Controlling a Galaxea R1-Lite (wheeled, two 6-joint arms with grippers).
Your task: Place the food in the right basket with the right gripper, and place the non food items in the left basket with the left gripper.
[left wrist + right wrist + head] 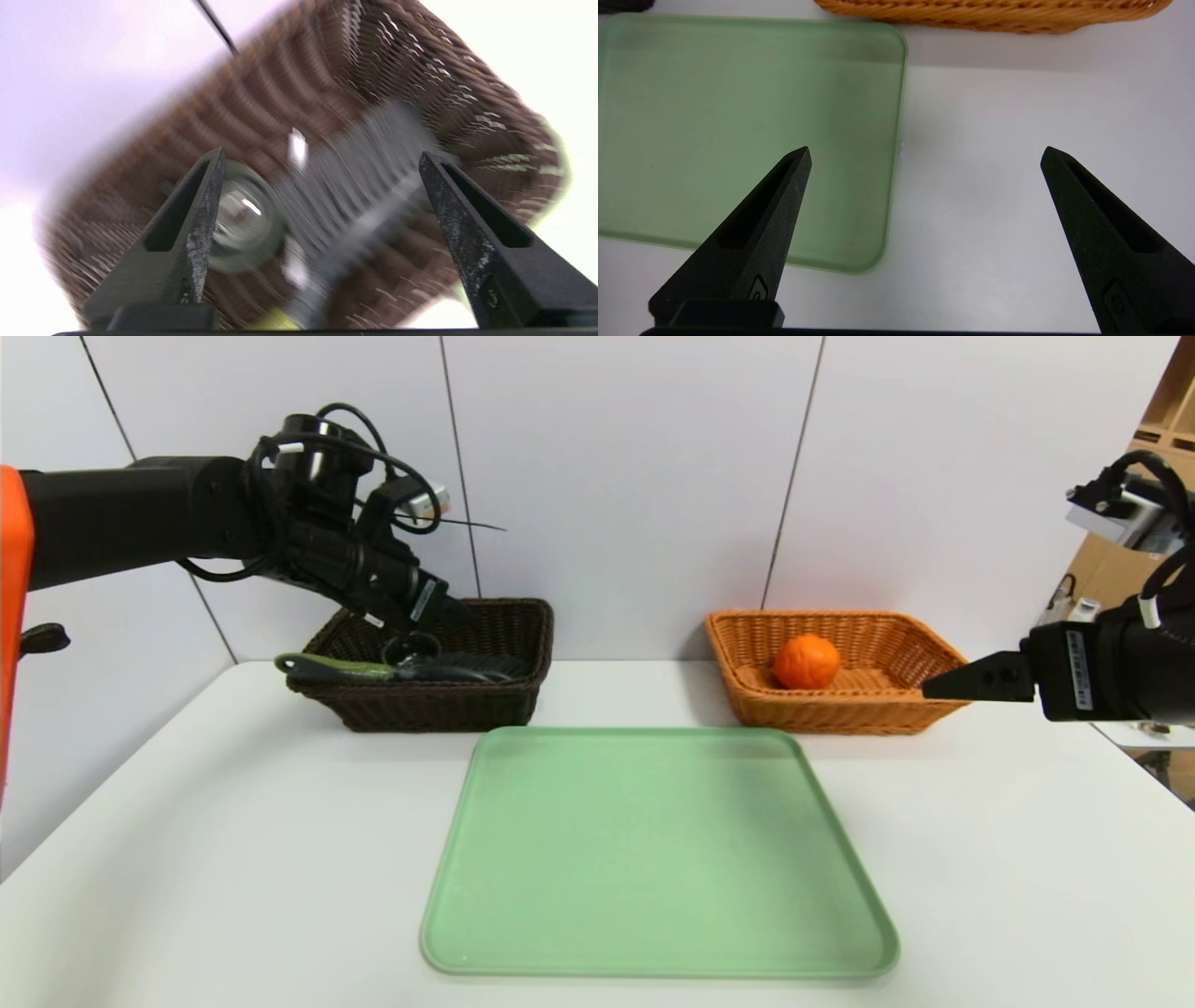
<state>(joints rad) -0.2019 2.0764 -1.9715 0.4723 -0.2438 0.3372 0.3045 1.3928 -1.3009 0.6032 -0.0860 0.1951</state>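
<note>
With the green tray (653, 849) bare at the middle of the counter (233, 859), sorting looks essentially finished; the step in hand is the release of the last non-food item and clearing away from it. Left gripper (448, 616) hangs over the left basket (485, 709), which sits just behind the tray's far left corner; its fingers (201, 224) stand wide apart in the left wrist view and hold nothing. Below them in that basket lie the brush (355, 186), grey bristles up, and the glass cup (243, 224) touching beside it; the brush's green handle (322, 665) pokes over the rim at the near left corner. A small white streak by the bristles may be the pen; cannot confirm. Left arm reaches in from the side, wrist pitched downward toward the basket interior. Orange (807, 662) rests inside the right basket (915, 709), behind the tray's far right corner. Right gripper (952, 686) is parked off the tray's right side, near that basket's outer end, fingers (775, 214) spread wide and empty, pointing down at bare counter. Judgement: next move calls only for lifting the left arm straight clear of the basket rim without catching the brush handle.
</note>
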